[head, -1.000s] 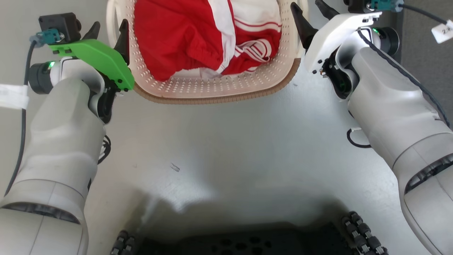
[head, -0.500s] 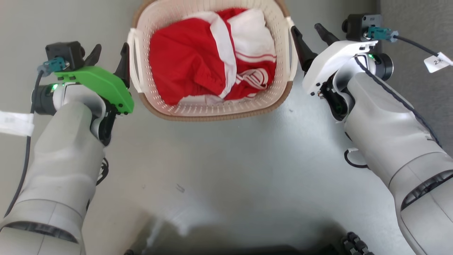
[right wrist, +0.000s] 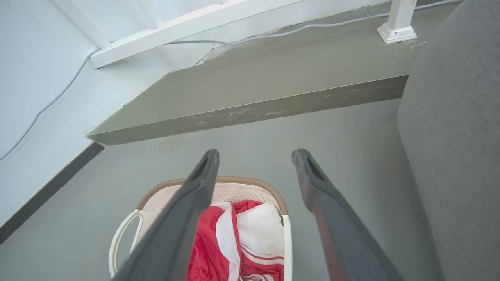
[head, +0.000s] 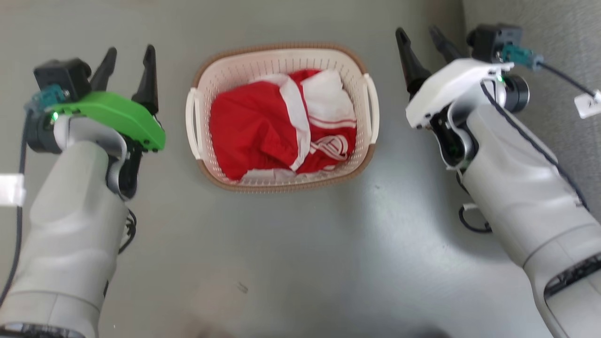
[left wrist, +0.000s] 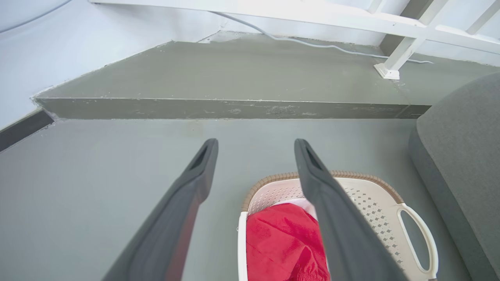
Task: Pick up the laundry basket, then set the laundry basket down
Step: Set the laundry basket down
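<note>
Plainly, left gripper (head: 131,48) and right gripper (head: 416,29) gape empty, fingers (left wrist: 336,218) partly hiding laundry basket (left wrist: 375,207)

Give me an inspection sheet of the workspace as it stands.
Surface: grey floor, one small scuff.
Job's things: laundry basket upright on the floor, red-and-white clothes inside.
Clutter: nothing seen.
Tools: left tool and right tool both open, one on each side of the basket, apart from it.
Cables: dark lead at the right wrist camera; pale cable along the wall.
Surroundings: raised step, grey cushion, white post.
</note>
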